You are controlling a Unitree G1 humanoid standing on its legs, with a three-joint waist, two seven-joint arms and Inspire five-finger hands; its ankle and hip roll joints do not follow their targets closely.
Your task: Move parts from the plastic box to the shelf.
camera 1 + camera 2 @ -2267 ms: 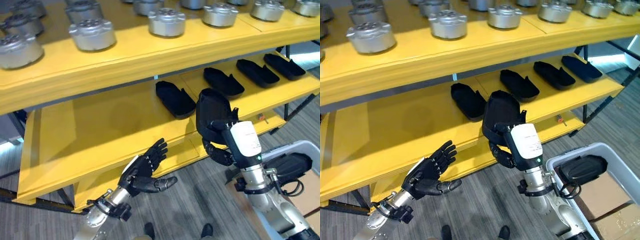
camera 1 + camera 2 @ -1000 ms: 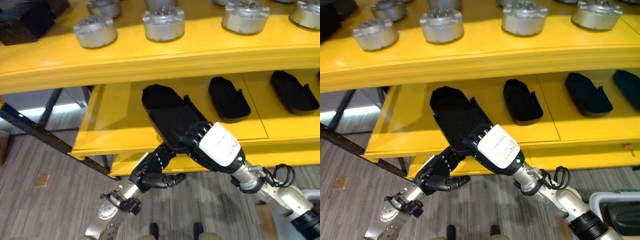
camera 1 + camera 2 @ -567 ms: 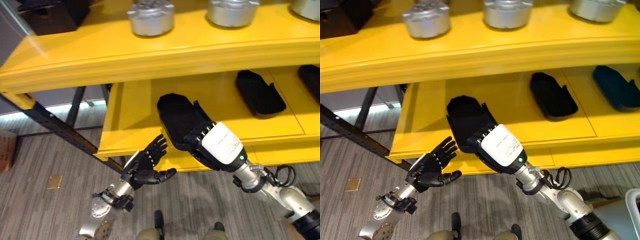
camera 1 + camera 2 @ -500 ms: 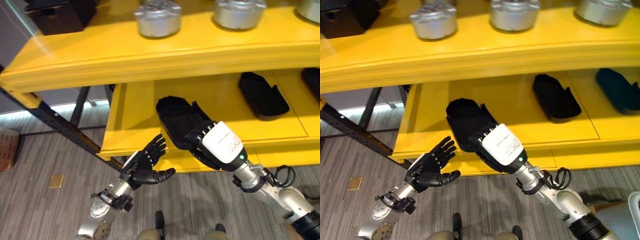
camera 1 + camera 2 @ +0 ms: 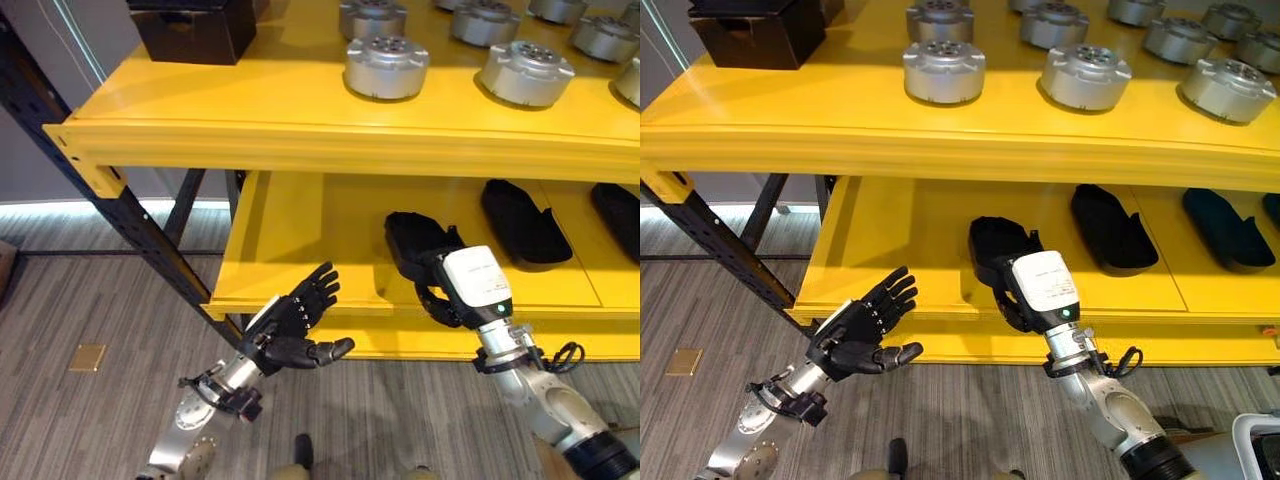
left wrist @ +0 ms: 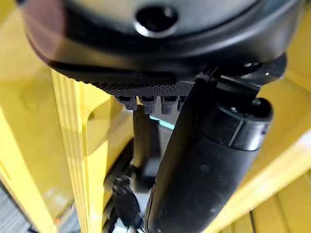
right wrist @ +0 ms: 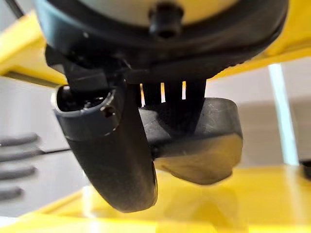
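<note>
**A:** So what's the right hand (image 5: 1038,290) doing with that black part (image 5: 998,248)? Looks like it's moving it just above the lower shelf (image 5: 900,230).

**B:** Yeah, from where I'm standing the fingers are curled round the near end of the part, thumb on the other side, so it's got a proper grip. The wrist view backs that up: dark fingers and thumb wrapped over a chunky black piece with the yellow board right under it. The far end looks like it's still just above the shelf, not down yet.

**A:** Why that spot though?

**B:** My guess is it's lining it up with the other black parts (image 5: 1112,226) already laid out in a row to the right. It's going in the next free slot to the left of them, same orientation, long way pointing into the shelf. The silver round parts (image 5: 944,70) are all on the upper shelf (image 5: 790,120), so black ones evidently go below.

**A:** And the left hand (image 5: 290,325)?

**B:** Fingers spread, holding nothing, hanging out in front of the shelf edge, off to the left of the part and well apart from it. Probably just keeping out of the way.

**A:** So the part's basically there?

**B:** Not quite, it still needs moving into place and setting down.
</note>
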